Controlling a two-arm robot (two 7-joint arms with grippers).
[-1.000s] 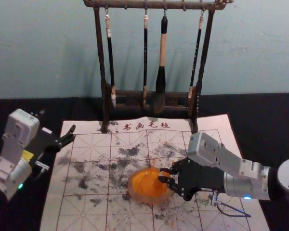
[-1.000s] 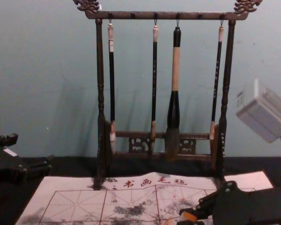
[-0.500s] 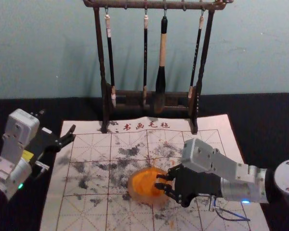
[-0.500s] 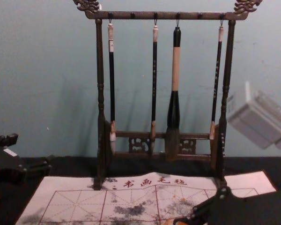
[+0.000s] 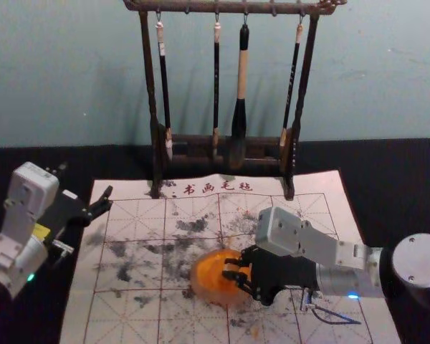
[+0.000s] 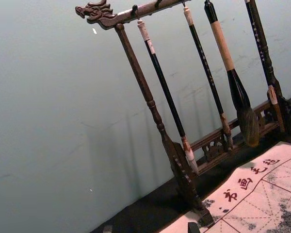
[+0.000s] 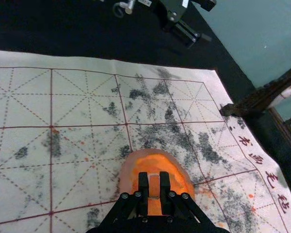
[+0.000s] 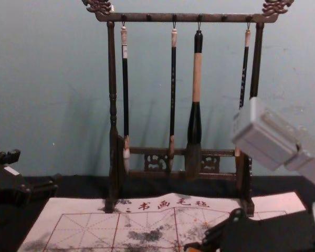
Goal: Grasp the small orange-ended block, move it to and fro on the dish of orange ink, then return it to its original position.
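In the head view my right gripper reaches in from the right, low over the dish of orange ink. The right wrist view has this gripper shut on the small orange-ended block, the block held between both fingers and the dish beneath. Whether the block's lower end touches the ink cannot be told. My left gripper is parked open beside the mat's left edge, its fingers spread wide around nothing; its tips also stand apart in the left wrist view.
A dark wooden rack with several hanging brushes, one of them thick, stands at the mat's far edge. The ink-stained gridded mat lies under the dish on a black tabletop.
My right gripper has moved left across the dish, carrying the block with it. In the chest view its tips and the block have gone lower and further left. The left arm has stayed still.
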